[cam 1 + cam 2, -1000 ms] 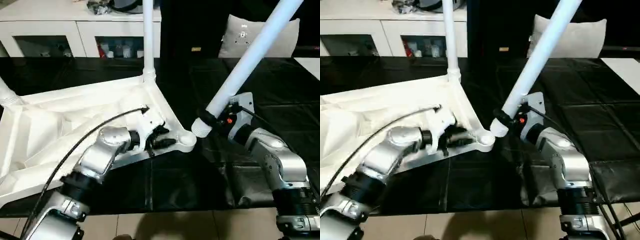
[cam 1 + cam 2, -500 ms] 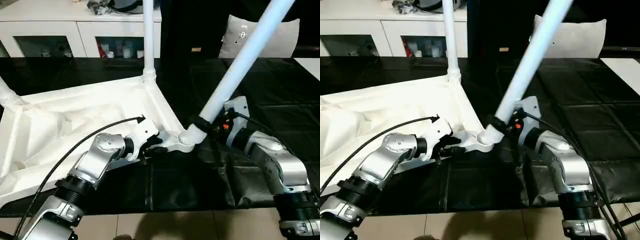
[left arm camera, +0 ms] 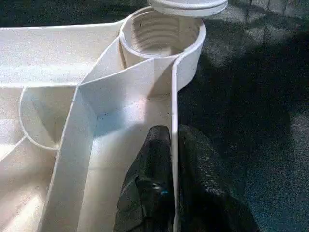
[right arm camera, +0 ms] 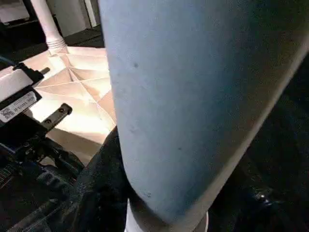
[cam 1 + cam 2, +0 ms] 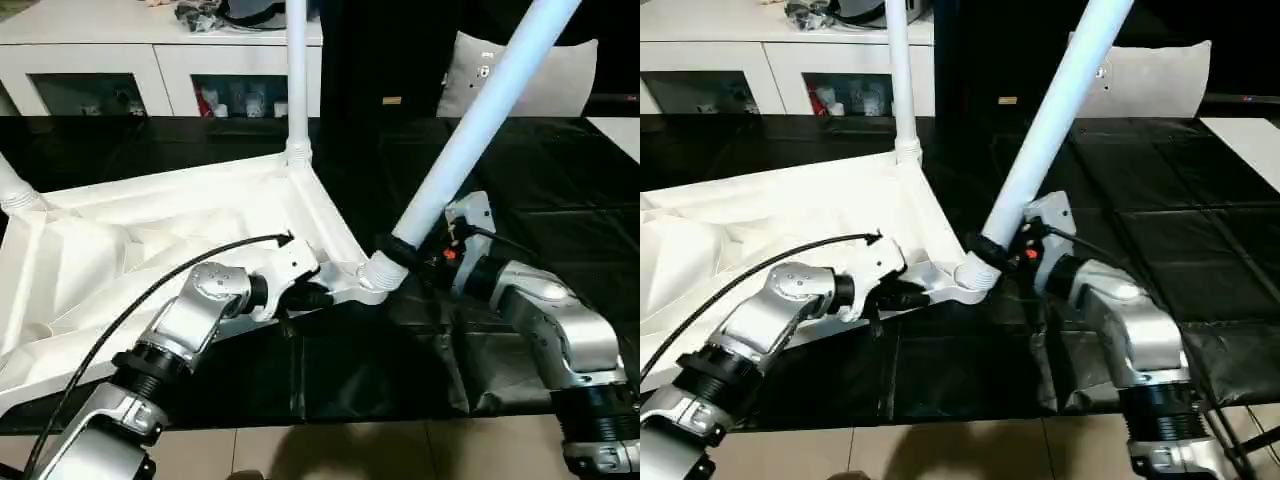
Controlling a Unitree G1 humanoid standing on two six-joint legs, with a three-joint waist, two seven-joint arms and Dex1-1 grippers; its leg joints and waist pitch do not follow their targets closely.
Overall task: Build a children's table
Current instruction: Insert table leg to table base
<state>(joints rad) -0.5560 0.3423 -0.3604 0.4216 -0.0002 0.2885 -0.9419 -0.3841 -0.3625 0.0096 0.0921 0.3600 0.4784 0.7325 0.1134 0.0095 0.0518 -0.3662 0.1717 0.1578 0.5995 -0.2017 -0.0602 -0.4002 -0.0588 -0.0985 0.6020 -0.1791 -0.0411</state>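
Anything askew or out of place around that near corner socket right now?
Yes: the leg held by the right gripper leans steeply over the near corner socket, its threaded end at the mouth but tilted, unlike the upright leg at the far corner. The left gripper pinches the tabletop rim beside it.

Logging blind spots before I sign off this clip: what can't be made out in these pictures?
- Threaded end of the slanted long white tapered leg: most of it is cut off by the left wrist view's edge.
- Right gripper: its hold is hidden behind that leg in the eye views.
- Upright white leg: its end is cut off by the eye views' edge.
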